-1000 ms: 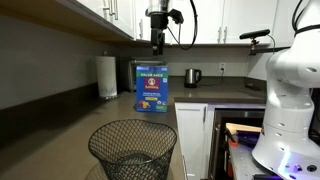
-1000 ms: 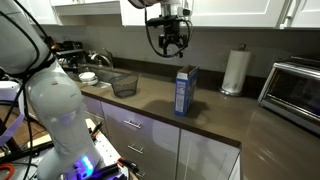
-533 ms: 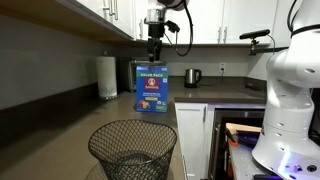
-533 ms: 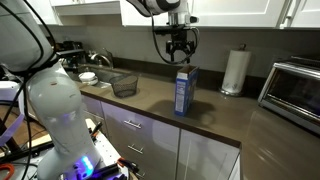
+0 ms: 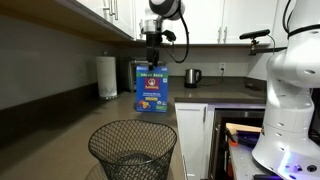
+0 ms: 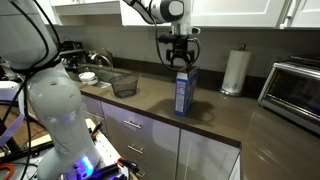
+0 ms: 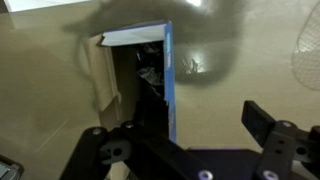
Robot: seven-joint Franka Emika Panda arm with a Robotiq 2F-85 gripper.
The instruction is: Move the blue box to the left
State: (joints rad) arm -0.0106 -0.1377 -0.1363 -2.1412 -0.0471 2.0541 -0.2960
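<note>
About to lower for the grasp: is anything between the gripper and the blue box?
Nothing visible. The gripper hangs just above the blue box, with only air between them; the paper towel roll stands well aside.

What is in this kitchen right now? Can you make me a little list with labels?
blue box: stands upright on the counter, top open in the wrist view
claw: open, right above the box top; touching or not, cannot tell
counter: dark and long
paper towel roll: upright, behind the box by the wall
toaster oven: silver, at the edge of the exterior view
wire basket: on the counter, apart from the box
</note>
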